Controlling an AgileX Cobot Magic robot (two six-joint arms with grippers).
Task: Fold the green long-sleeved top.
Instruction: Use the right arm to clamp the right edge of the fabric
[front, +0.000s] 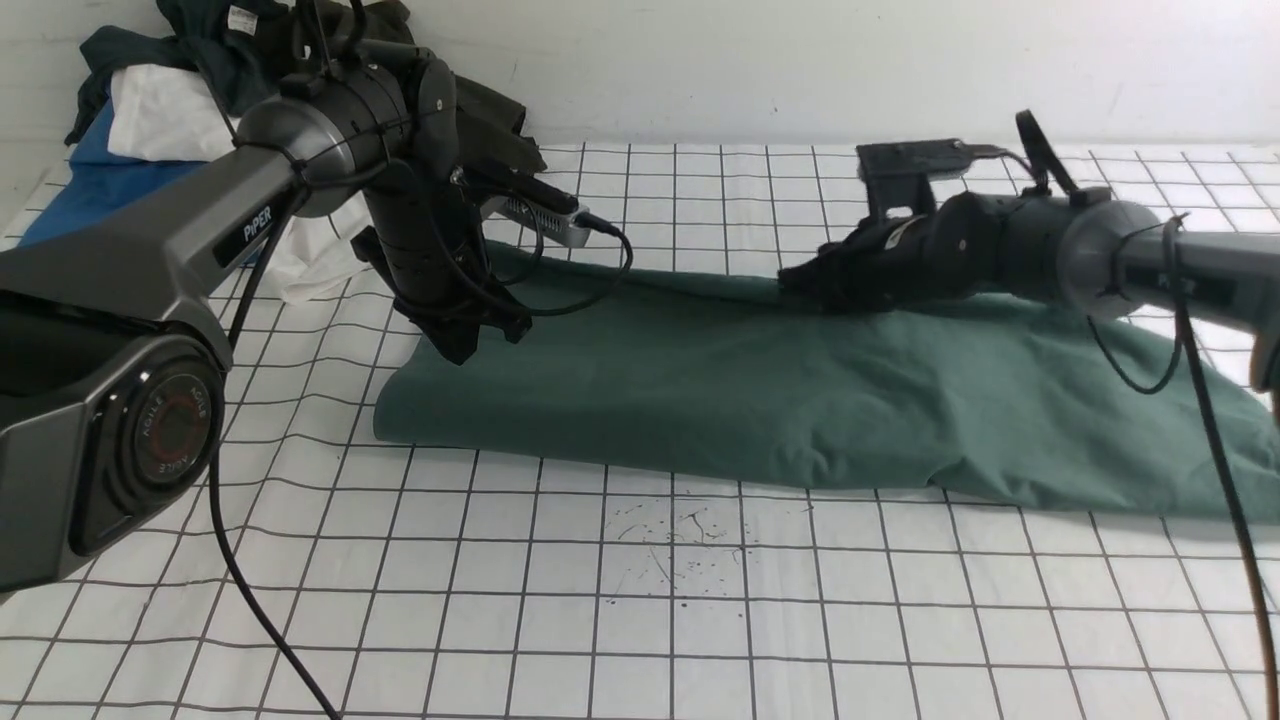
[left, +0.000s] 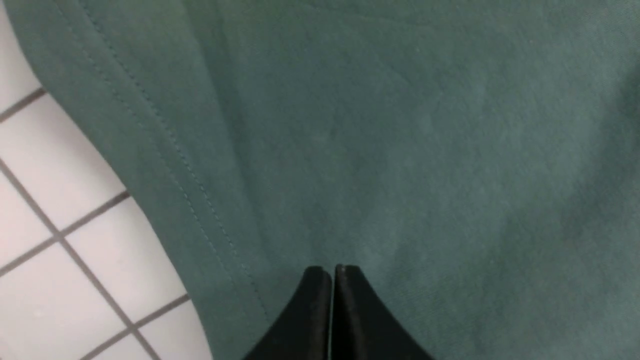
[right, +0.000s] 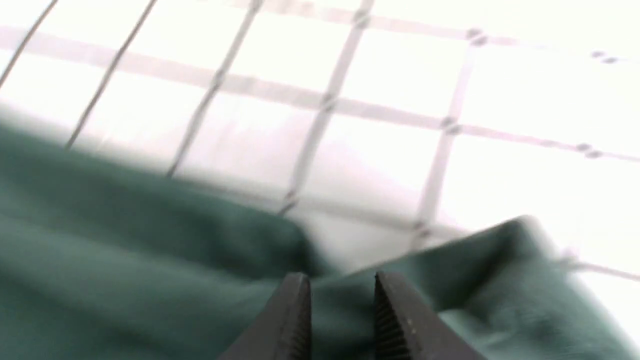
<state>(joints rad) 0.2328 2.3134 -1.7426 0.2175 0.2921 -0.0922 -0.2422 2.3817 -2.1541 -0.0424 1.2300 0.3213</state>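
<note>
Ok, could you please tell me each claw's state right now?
Left claw: shut, tips above the green top; holding nothing.
Right claw: open, top fabric between its jaws.

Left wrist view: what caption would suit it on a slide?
Closed left pincer with its tips above the green top, near the stitched hem, over a white gridded cloth.

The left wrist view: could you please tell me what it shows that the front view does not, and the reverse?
Only the left wrist view: a stitched hem and the left end effector seen closed above the fabric. Only the front view: the left arm, the right arm, and a pile of other clothes at the far left. Both: the green long-sleeved top lying on the gridded cloth.
</note>
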